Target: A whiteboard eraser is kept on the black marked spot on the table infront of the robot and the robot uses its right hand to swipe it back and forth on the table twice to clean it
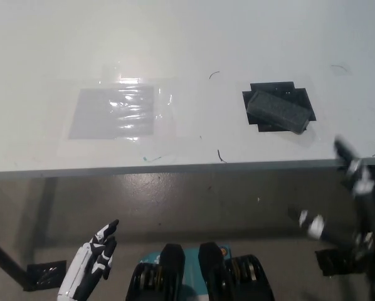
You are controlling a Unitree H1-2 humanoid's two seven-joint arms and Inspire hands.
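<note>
On the table's right part, the findings are as follows.

Whiteboard eraser [279, 111]: a dark grey block lying flat on the black marked spot [300, 98], turned at a slant so that its long side is running down toward the right; nothing is touching it.

Black marked spot: a patch of black tape showing around the eraser's edges, sitting close to the table's near edge.

Right hand [350, 200]: the black hand is hanging below and to the right of the eraser, in front of the table's near edge, well apart from the eraser; it is blurred, fingers appearing spread and grasping nothing.

Left hand [93, 260]: the white hand is resting at the lower left, below table level, fingers released and extended, holding nothing.

Clear plastic sheet [115, 111]: lying flat on the table's left-middle part, catching glare, well apart from the eraser.

Table [187, 37]: a white top bearing a few thin dark pen marks near the black spot.
</note>
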